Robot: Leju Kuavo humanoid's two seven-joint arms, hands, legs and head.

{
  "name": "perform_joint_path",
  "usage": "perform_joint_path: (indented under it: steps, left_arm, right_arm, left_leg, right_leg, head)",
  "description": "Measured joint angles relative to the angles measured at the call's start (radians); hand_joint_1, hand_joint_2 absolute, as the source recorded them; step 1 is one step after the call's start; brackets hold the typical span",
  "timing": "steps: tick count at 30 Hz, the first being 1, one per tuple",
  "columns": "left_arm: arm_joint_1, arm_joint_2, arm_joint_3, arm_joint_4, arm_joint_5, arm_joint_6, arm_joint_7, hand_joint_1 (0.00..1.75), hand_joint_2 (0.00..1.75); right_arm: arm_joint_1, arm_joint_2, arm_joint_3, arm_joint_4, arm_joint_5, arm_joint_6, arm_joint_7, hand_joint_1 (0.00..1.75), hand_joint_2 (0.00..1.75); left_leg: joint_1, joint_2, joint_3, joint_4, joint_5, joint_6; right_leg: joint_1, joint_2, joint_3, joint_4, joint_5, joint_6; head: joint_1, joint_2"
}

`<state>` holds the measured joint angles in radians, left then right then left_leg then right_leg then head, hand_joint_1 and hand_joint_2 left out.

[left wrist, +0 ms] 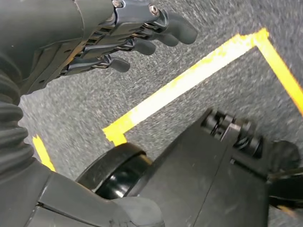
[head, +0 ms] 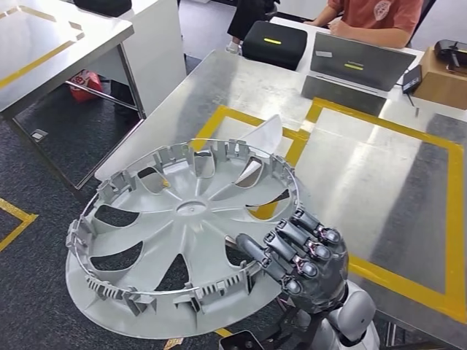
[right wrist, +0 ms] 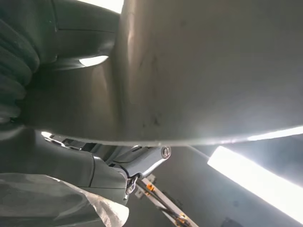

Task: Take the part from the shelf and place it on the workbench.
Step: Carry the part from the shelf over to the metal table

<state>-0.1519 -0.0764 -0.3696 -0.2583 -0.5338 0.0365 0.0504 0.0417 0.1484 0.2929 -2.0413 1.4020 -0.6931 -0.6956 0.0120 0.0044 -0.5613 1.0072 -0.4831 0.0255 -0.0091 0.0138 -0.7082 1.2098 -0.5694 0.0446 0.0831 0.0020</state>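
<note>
Wheel-cover part (head: 182,233), a pale grey disc with curved spokes and clips round its rim, sat in my right hand (head: 300,259) when I checked the head view. The dark fingers (head: 292,237) curled over the rim on the side nearest the robot's body, gripping the inner face, and the disc was tilted with its hollow side up. I saw it held in the air over the near corner of the steel tabletop (head: 385,189), partly above the dark carpet floor (head: 33,292) and partly above the yellow tape frame (head: 452,219) marked on that tabletop. From the right wrist view, the smooth grey underside of the part (right wrist: 200,71) lay just beyond the hand (right wrist: 107,175), pressed close to the camera.

My left hand (left wrist: 139,35) hung low over the floor (left wrist: 200,38), grasping nothing, its fingers (left wrist: 143,46) loosely extended and apart, with a yellow tape line (left wrist: 185,85) beneath it.

Across the tabletop from the part, a person in an orange shirt (head: 374,18) sat behind a grey laptop (head: 357,62), with a black case (head: 273,42) beside it. A second steel table (head: 60,51) stood close by the tabletop, across a narrow gap off its left side.
</note>
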Motion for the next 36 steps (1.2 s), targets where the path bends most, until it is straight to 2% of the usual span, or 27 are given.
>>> perform_joint_path:
  steps: [1,2,3,5,7,8,10,11,13,14,15,16,17,18,19,21,23,25,26,28,29,30,31,32,33,34,36]
  left_arm:
    - [0.002,0.0,0.0,0.0,-0.002,-0.001,0.004,0.0,1.75]
    - [0.002,0.001,0.0,0.0,-0.005,-0.002,0.008,0.0,1.75]
    - [0.002,0.001,0.0,0.0,-0.007,-0.004,0.013,0.0,1.75]
    - [-0.003,-0.002,0.0,0.0,-0.013,-0.008,0.023,0.0,1.75]
    - [-0.007,-0.004,-0.001,0.0,-0.018,-0.012,0.036,0.0,1.75]
    - [-0.008,-0.004,-0.001,0.0,-0.02,-0.014,0.041,0.0,1.75]
    - [-0.011,-0.005,-0.001,0.0,-0.022,-0.016,0.046,0.0,1.75]
    - [-0.012,-0.006,-0.001,0.0,-0.022,-0.016,0.046,0.0,1.75]
    - [-0.015,-0.007,-0.002,0.0,-0.023,-0.016,0.047,0.0,1.75]
    - [-0.015,-0.007,-0.002,0.0,-0.023,-0.016,0.047,0.0,1.75]
    - [-0.013,-0.007,-0.002,0.0,-0.023,-0.016,0.047,0.0,1.75]
    - [-0.011,-0.007,-0.002,0.0,-0.023,-0.016,0.047,0.0,1.75]
    - [-0.01,-0.007,-0.002,0.0,-0.023,-0.016,0.047,0.0,1.75]
    - [-0.009,-0.007,-0.002,0.0,-0.023,-0.016,0.047,0.0,1.75]
    - [-0.009,-0.006,-0.002,0.0,-0.023,-0.016,0.047,0.0,1.75]
    - [-0.01,-0.004,-0.002,0.0,-0.023,-0.016,0.047,0.0,1.75]
    - [-0.011,-0.004,-0.002,0.0,-0.023,-0.016,0.047,0.0,1.75]
    - [-0.012,-0.005,-0.002,0.0,-0.023,-0.016,0.048,0.0,1.75]
    - [-0.014,-0.005,-0.002,0.0,-0.023,-0.016,0.051,0.0,1.75]
    - [-0.018,-0.007,-0.002,0.0,-0.025,-0.016,0.071,0.0,1.75]
    - [-0.019,-0.008,-0.002,0.0,-0.025,-0.016,0.091,0.0,1.75]
    - [-0.018,-0.008,-0.002,0.0,-0.024,-0.017,0.115,0.0,1.75]
    - [-0.016,-0.008,-0.001,0.0,-0.022,-0.02,0.143,0.0,1.75]
    - [-0.014,-0.007,-0.001,0.001,-0.018,-0.025,0.17,0.0,1.75]
    - [-0.013,-0.006,0.0,0.001,-0.011,-0.032,0.195,0.0,1.75]
    - [-0.013,-0.006,0.002,0.001,-0.002,-0.039,0.214,0.0,1.75]
    - [-0.011,-0.007,0.008,0.002,0.014,-0.053,0.241,0.0,1.75]
  right_arm:
    - [0.001,0.0,-0.001,0.0,0.0,0.0,0.0,1.75,1.75]
    - [0.003,0.0,-0.002,0.0,0.0,0.0,0.0,1.75,1.75]
    - [0.005,0.0,-0.004,0.0,0.0,0.0,0.0,1.75,1.75]
    - [0.009,0.0,-0.009,0.0,0.001,0.0,0.0,1.75,1.75]
    - [0.012,0.0,-0.013,-0.002,0.001,0.0,0.0,1.75,1.75]
    - [0.014,0.0,-0.015,-0.004,0.001,0.0,0.0,1.75,1.75]
    - [0.02,0.0,-0.018,-0.009,0.001,0.0,0.0,1.75,1.75]
    - [0.023,0.0,-0.02,-0.011,0.001,0.0,0.0,1.75,1.75]
    - [0.025,0.0,-0.023,-0.014,0.002,0.0,0.0,1.75,1.75]
    - [0.026,0.0,-0.024,-0.015,0.002,0.0,0.0,1.75,1.75]
    - [0.026,0.0,-0.026,-0.015,0.002,0.0,0.0,1.75,1.75]
    - [0.027,0.0,-0.027,-0.015,0.002,0.0,0.0,1.75,1.75]
    - [0.029,0.0,-0.029,-0.015,0.002,0.0,0.0,1.75,1.75]
    - [0.03,0.0,-0.03,-0.015,0.003,0.0,0.0,1.75,1.75]
    - [0.031,0.0,-0.031,-0.015,0.003,0.0,0.0,1.75,1.75]
    - [0.031,0.0,-0.033,-0.016,0.003,0.0,0.0,1.75,1.75]
    - [0.031,0.0,-0.035,-0.016,0.003,0.0,0.0,1.75,1.75]
    - [0.032,0.0,-0.036,-0.016,0.003,0.0,0.0,1.75,1.75]
    - [0.034,0.0,-0.037,-0.017,0.004,0.0,0.0,1.75,1.75]
    - [0.035,0.0,-0.038,-0.018,0.004,0.0,0.0,1.75,1.75]
    - [0.036,0.0,-0.038,-0.019,0.004,0.0,0.0,1.75,1.75]
    - [0.037,0.0,-0.039,-0.019,0.004,0.0,0.0,1.75,1.75]
    - [0.039,-0.001,-0.039,-0.019,0.004,0.0,0.0,1.75,1.75]
    - [0.041,-0.001,-0.04,-0.019,0.004,0.0,0.0,1.75,1.75]
    - [0.044,-0.001,-0.041,-0.019,0.003,0.0,0.0,1.75,1.75]
    - [0.046,-0.001,-0.041,-0.019,0.003,0.0,0.0,1.75,1.75]
    - [0.047,-0.001,-0.041,-0.019,0.0,0.0,0.0,1.75,1.75]
  left_leg:
    - [-0.001,0.015,-0.001,0.0,0.0,0.0]
    - [-0.002,0.029,-0.001,0.0,-0.001,0.001]
    - [-0.003,0.042,-0.001,0.001,-0.002,0.001]
    - [-0.004,0.063,0.001,0.001,-0.004,-0.001]
    - [-0.009,0.08,0.003,0.003,-0.007,-0.008]
    - [-0.011,0.089,0.004,0.004,-0.009,-0.013]
    - [-0.012,0.106,0.007,0.003,-0.011,-0.024]
    - [-0.01,0.1,0.008,0.007,-0.016,-0.03]
    - [-0.006,0.054,-0.013,0.064,-0.057,-0.04]
    - [-0.004,0.027,-0.04,0.125,-0.091,-0.044]
    - [-0.004,0.011,-0.073,0.199,-0.126,-0.045]
    - [-0.004,0.006,-0.103,0.264,-0.15,-0.045]
    - [-0.004,0.004,-0.121,0.298,-0.154,-0.044]
    - [-0.004,0.002,-0.12,0.292,-0.136,-0.042]
    - [-0.004,-0.003,-0.101,0.245,-0.101,-0.039]
    - [-0.001,-0.042,-0.041,0.103,-0.028,-0.03]
    - [0.0,-0.076,-0.007,0.022,-0.005,-0.024]
    - [-0.002,-0.067,-0.003,0.011,-0.007,-0.018]
    - [-0.002,-0.056,-0.002,0.006,-0.004,-0.013]
    - [0.001,-0.032,0.0,-0.004,0.002,-0.002]
    - [0.002,-0.018,0.001,-0.006,0.003,0.002]
    - [0.001,-0.005,0.0,-0.006,0.003,0.004]
    - [0.001,0.01,0.0,-0.006,0.002,0.004]
    - [0.0,0.025,0.0,-0.005,0.001,0.005]
    - [0.0,0.039,0.0,-0.005,0.0,0.004]
    - [0.001,0.051,0.002,-0.005,-0.002,0.002]
    - [-0.002,0.071,0.006,-0.005,-0.007,-0.005]
  right_leg:
    - [-0.001,-0.006,-0.026,0.057,-0.019,0.002]
    - [-0.001,-0.008,-0.037,0.083,-0.02,0.003]
    - [-0.001,-0.012,-0.028,0.068,-0.003,0.003]
    - [0.001,-0.038,0.045,-0.063,0.057,-0.001]
    - [0.008,-0.072,0.111,-0.179,0.088,-0.011]
    - [0.012,-0.079,0.123,-0.202,0.089,-0.017]
    - [0.014,-0.06,0.123,-0.205,0.091,-0.03]
    - [0.012,-0.049,0.122,-0.207,0.093,-0.035]
    - [0.007,-0.029,0.123,-0.211,0.099,-0.047]
    - [0.005,-0.019,0.123,-0.211,0.1,-0.051]
    - [0.005,-0.007,0.123,-0.211,0.101,-0.053]
    - [0.006,0.007,0.122,-0.21,0.101,-0.055]
    - [0.007,0.021,0.122,-0.21,0.101,-0.055]
    - [0.007,0.035,0.122,-0.209,0.101,-0.055]
    - [0.007,0.05,0.123,-0.207,0.101,-0.055]
    - [0.008,0.076,0.121,-0.202,0.101,-0.052]
    - [0.006,0.098,0.114,-0.199,0.102,-0.043]
    - [0.002,0.118,0.105,-0.201,0.107,-0.029]
    - [0.001,0.113,0.1,-0.199,0.106,-0.023]
    - [0.003,0.064,0.073,-0.157,0.078,-0.012]
    - [0.004,0.03,0.046,-0.105,0.048,-0.008]
    - [0.004,0.008,0.013,-0.036,0.015,-0.004]
    - [0.002,-0.002,-0.019,0.03,-0.01,0.0]
    - [0.0,-0.007,-0.041,0.073,-0.021,0.003]
    - [-0.002,-0.01,-0.043,0.079,-0.012,0.005]
    - [-0.004,-0.015,-0.024,0.042,0.014,0.006]
    - [-0.001,-0.051,0.056,-0.101,0.074,0.006]
  head:
    - [0.0,0.0]
    - [0.0,0.0]
    - [0.0,0.0]
    - [0.0,0.0]
    - [0.0,0.0]
    - [-0.001,0.0]
    - [-0.001,0.0]
    - [-0.002,0.0]
    - [-0.004,0.0]
    - [-0.005,0.0]
    - [-0.005,0.0]
    - [-0.005,0.0]
    - [-0.005,0.0]
    - [-0.005,0.0]
    - [-0.005,0.0]
    - [-0.005,0.0]
    - [-0.005,0.0]
    - [-0.004,0.0]
    - [-0.004,0.0]
    - [0.0,0.0]
    - [0.002,0.0]
    - [0.004,0.0]
    - [0.004,0.0]
    - [0.004,0.0]
    - [0.004,0.0]
    - [0.004,0.0]
    - [0.004,0.0]
